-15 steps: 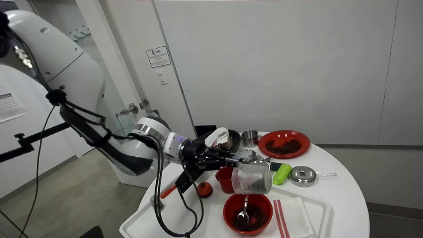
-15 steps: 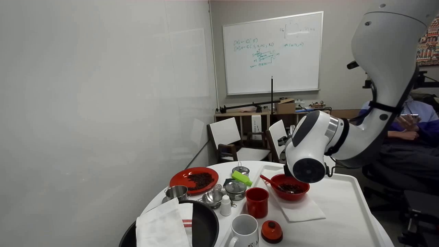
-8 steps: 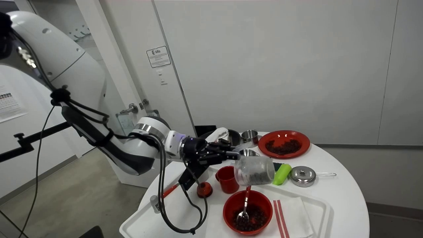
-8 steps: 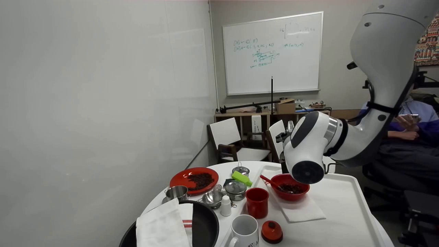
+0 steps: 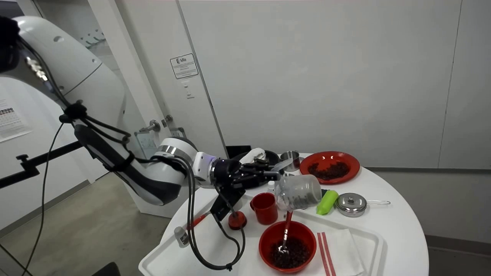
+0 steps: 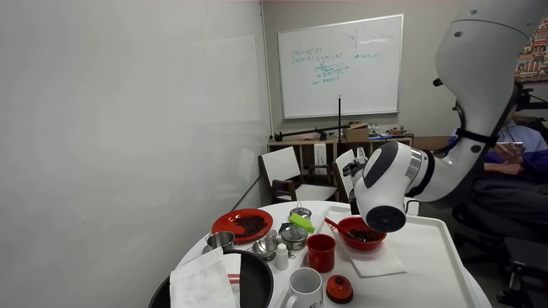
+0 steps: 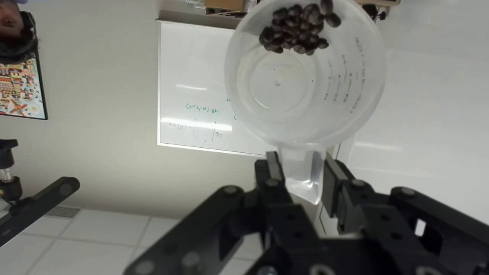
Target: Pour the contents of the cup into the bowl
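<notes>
White table: round-edged, right of your arm in an exterior view; left, right, near and far go by that view.
Arm: yours reaches in from the left, its end above the table.
Tray: white, on the near part of the table, beneath the red bowl.
Black pan: far left on the table, a white cloth draped over its rim.
Red plate: far side, right of the pan, bearing a dark heap.
Gripper: your fingers are closed on the handle of the clear cup, one on each side.
Red bowl: near, resting on a folded cloth on the tray, with dark beans inside.
Clear cup: aloft in your grasp, tipped on its side, higher than the red bowl; whether squarely over it, you cannot tell.
Spoon: leaning in the red bowl, handle toward the far side.
Cup's beans: a dark pile along the low wall, seen through the mouth in your wrist view.
</notes>
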Robot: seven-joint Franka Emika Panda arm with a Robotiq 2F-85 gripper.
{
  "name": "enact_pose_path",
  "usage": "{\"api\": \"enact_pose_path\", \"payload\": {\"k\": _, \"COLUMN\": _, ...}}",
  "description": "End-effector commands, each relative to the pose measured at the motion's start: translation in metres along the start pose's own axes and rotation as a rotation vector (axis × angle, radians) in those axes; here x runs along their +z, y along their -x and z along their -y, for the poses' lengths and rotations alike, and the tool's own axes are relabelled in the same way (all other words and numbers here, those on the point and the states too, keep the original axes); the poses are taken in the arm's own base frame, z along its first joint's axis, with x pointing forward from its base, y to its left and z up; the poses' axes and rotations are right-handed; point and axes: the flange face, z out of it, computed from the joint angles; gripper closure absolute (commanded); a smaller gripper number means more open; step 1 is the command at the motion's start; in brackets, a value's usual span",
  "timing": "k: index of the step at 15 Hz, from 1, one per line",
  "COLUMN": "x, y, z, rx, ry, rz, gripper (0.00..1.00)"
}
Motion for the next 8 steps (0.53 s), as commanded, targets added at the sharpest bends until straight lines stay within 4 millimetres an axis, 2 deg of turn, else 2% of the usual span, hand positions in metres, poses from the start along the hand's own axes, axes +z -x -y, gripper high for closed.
{"api": "enact_pose_path", "payload": {"k": 1, "x": 0.0011, "y": 0.0002, "z": 0.0036, "rx": 0.006, "ry": -0.001, "rz": -0.043, "gripper": 0.93}}
{"api": "enact_pose_path", "payload": {"k": 8, "x": -0.0001, "y": 0.0047, "z": 0.0017, "rx": -0.013, "ry": 0.018, "rz": 0.005, "gripper": 0.93}}
